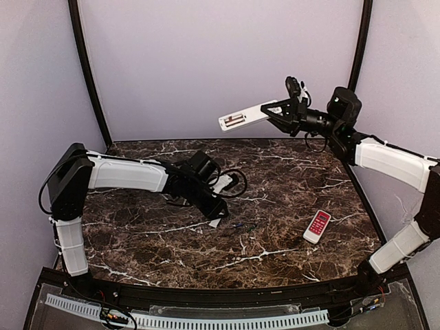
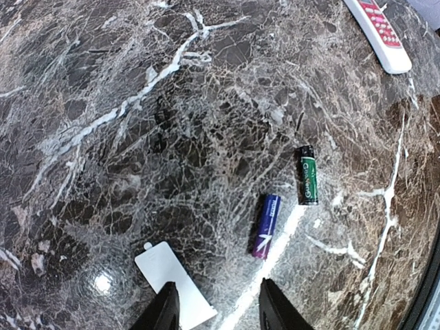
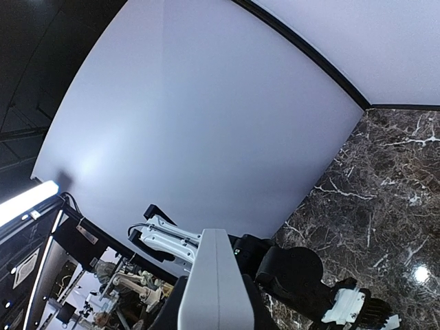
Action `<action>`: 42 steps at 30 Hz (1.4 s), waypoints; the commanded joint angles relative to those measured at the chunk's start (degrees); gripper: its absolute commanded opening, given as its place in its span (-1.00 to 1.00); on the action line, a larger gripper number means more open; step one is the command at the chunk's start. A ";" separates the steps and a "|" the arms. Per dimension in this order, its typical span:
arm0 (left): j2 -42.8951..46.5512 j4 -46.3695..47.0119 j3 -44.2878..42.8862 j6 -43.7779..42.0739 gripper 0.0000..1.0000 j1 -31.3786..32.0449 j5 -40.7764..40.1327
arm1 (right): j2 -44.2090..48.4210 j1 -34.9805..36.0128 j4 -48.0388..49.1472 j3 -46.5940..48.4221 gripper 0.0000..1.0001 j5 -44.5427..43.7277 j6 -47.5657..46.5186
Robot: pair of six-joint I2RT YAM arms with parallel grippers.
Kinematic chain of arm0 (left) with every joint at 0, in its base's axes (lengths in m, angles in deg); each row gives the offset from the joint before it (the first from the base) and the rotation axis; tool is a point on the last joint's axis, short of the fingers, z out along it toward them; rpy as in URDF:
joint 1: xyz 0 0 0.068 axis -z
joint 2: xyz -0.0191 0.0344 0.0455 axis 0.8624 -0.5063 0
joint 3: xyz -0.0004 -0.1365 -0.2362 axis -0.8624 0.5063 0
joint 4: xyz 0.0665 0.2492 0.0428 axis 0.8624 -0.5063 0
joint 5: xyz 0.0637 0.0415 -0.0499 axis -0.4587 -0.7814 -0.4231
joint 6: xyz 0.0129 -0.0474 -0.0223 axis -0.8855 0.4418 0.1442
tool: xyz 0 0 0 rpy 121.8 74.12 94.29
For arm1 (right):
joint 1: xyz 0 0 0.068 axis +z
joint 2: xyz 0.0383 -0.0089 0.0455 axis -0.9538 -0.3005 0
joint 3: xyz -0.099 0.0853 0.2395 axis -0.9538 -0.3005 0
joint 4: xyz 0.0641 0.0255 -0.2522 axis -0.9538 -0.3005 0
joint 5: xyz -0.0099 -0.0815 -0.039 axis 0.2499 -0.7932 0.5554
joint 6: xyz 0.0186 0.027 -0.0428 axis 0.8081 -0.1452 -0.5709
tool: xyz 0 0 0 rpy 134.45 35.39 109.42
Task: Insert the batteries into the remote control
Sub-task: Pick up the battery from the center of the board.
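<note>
Marble table [image 1: 295,179]: batteries [image 2: 307,175] lie near each other, not touching. Left gripper [image 2: 214,313] spread, empty, low over cover [image 2: 168,275], just behind purple cell [image 2: 267,225]. Right gripper [image 1: 278,110] pinches remote [image 1: 237,120] aloft. Advice: straddle purple cell crosswise, keep fingers off cover.

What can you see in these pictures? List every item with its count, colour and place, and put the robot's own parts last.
remote control: one, white, held in the air
batteries: two, one purple, one green-and-black, lying apart on the table
cover piece: one, white, on the table by the left fingers
red-and-white remote: one, on the table's right side
table: one, dark marble
left fingers: black, apart, holding nothing
right fingers: black, closed on the remote control
</note>
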 commanded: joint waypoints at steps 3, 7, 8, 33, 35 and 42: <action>-2.36 -6.22 -4.28 -5.89 -0.22 1.75 -2.72 | 5.37 -4.70 -1.77 -4.76 -1.00 0.94 -5.63; -3.85 -6.81 -5.76 -7.94 -0.24 2.94 -2.71 | 7.95 -6.64 -15.53 -5.45 -1.00 -1.24 -17.08; -4.33 -6.85 -5.96 -8.34 -0.24 3.10 -2.61 | 8.74 -6.96 -17.52 -5.86 -1.00 -2.23 -19.21; -12.66 -10.56 -12.94 -13.96 -0.38 6.34 -6.58 | 11.76 -13.51 -19.15 -13.63 -1.00 1.70 -26.58; -12.66 -10.58 -12.94 -13.89 -0.42 6.36 -6.89 | 11.62 -13.48 -18.80 -14.05 -1.00 1.97 -26.40; -12.66 -9.71 -12.93 -13.71 -0.58 6.39 -6.74 | 11.20 -13.98 -18.56 -15.16 -1.00 2.23 -26.64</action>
